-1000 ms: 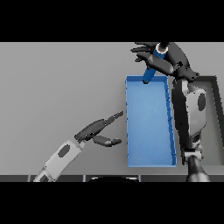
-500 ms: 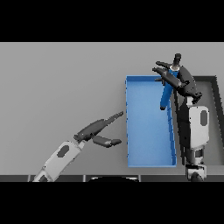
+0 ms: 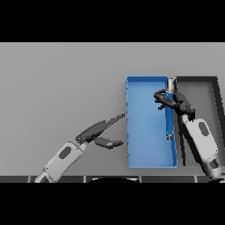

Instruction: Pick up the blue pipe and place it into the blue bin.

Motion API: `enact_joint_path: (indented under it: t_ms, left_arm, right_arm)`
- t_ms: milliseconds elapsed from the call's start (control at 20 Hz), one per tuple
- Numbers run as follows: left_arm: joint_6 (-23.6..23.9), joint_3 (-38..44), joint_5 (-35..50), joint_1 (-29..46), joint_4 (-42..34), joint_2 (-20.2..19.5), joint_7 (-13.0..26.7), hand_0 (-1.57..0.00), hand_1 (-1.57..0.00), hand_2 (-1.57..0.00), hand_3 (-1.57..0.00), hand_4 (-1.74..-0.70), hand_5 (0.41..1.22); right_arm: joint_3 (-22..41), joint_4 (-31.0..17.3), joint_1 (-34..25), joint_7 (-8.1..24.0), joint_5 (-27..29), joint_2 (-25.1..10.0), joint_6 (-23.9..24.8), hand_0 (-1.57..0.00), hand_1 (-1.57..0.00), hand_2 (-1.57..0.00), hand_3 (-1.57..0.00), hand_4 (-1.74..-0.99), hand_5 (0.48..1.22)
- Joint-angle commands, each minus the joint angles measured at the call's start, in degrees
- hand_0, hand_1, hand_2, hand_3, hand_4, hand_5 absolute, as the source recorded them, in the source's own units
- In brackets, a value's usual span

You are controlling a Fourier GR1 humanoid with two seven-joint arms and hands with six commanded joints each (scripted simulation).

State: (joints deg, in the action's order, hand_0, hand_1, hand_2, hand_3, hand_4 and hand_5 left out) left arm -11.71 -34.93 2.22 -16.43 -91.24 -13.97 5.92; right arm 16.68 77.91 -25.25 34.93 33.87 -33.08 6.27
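The right hand (image 3: 172, 100) has come down, and the blue pipe (image 3: 169, 118) now lies along the blue bin's (image 3: 145, 127) three o'clock wall, fingers curled round it. The left hand (image 3: 103, 134) waits, spread, at nine o'clock.

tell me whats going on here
The right robot hand is curled around a blue pipe, holding it lengthwise along the right wall of the blue bin, so the pipe is inside or just over the bin and not yet let go. A dark bin sits right of it. The left robot hand hovers open beside the blue bin's left wall, holding nothing.
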Motion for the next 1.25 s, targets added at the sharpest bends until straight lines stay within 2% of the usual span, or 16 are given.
enact_joint_path:
  t_ms: [0,100,200,300,400,500,750,1050,1200]
  left_arm:
    - [-0.11,0.34,0.27,0.05,-0.54,-0.6,-0.06,0.0,0.0,0.0,0.0,-0.83,0.474]
    - [-0.16,0.24,0.45,-0.03,-0.69,-0.34,0.13,0.0,0.0,0.0,0.0,-0.83,0.476]
    - [0.01,0.32,0.79,-0.21,-1.0,-0.12,0.8,0.0,0.0,0.0,0.0,-0.83,0.476]
    - [0.21,0.01,0.3,-0.11,-0.2,0.35,0.66,0.0,0.0,0.0,0.0,-0.83,0.477]
    - [0.15,0.16,0.49,0.7,-1.02,-0.38,-0.63,0.0,0.0,0.0,0.0,-0.83,0.477]
    - [0.08,0.42,0.5,0.53,-0.8,-0.71,-0.62,0.0,0.0,0.0,0.0,-0.83,0.473]
    - [-0.06,-0.04,0.58,0.64,-1.43,-0.6,-0.12,0.0,0.0,0.0,0.0,-0.83,0.471]
    - [0.82,-0.33,-0.16,0.34,-1.86,-0.14,1.26,0.0,0.0,0.0,0.0,-0.83,0.472]
    - [0.64,-0.63,-0.46,1.36,-2.06,-0.69,0.14,0.0,0.0,0.0,0.0,-0.83,0.474]
  right_arm:
    - [3.17,-1.38,-0.48,0.01,4.1,-1.5,3.07,-1.46,-1.38,-1.33,-0.81,-1.534,1.19]
    - [10.03,-3.03,-2.68,0.01,12.65,-4.56,6.43,-0.94,-0.88,-0.85,-0.52,-1.404,1.159]
    - [15.13,-2.99,-4.17,0.01,18.46,-7.87,8.2,-0.6,-0.57,-0.55,-0.33,-1.302,1.182]
    - [18.01,-1.57,-5.84,0.01,17.55,-10.15,4.7,-0.38,-0.36,-0.35,-0.21,-1.234,1.091]
    - [21.16,0.08,-7.41,-0.37,13.86,-12.02,3.21,-0.25,-0.23,-0.22,-0.13,-1.204,1.002]
    - [21.94,0.5,-7.19,-0.01,13.07,-12.66,2.66,-0.16,-0.15,-0.14,-0.09,-1.196,0.933]
    - [23.27,0.53,-7.5,-0.04,12.3,-13.54,2.98,-0.06,-0.05,-0.05,-0.03,-1.188,0.818]
    - [24.29,0.75,-7.55,-1.11,10.65,-13.2,3.67,-0.02,-0.01,-0.01,-0.01,-1.186,0.772]
    - [24.47,1.12,-7.84,-0.76,10.89,-12.98,3.23,-0.02,-0.01,-0.01,-0.01,-1.186,0.769]
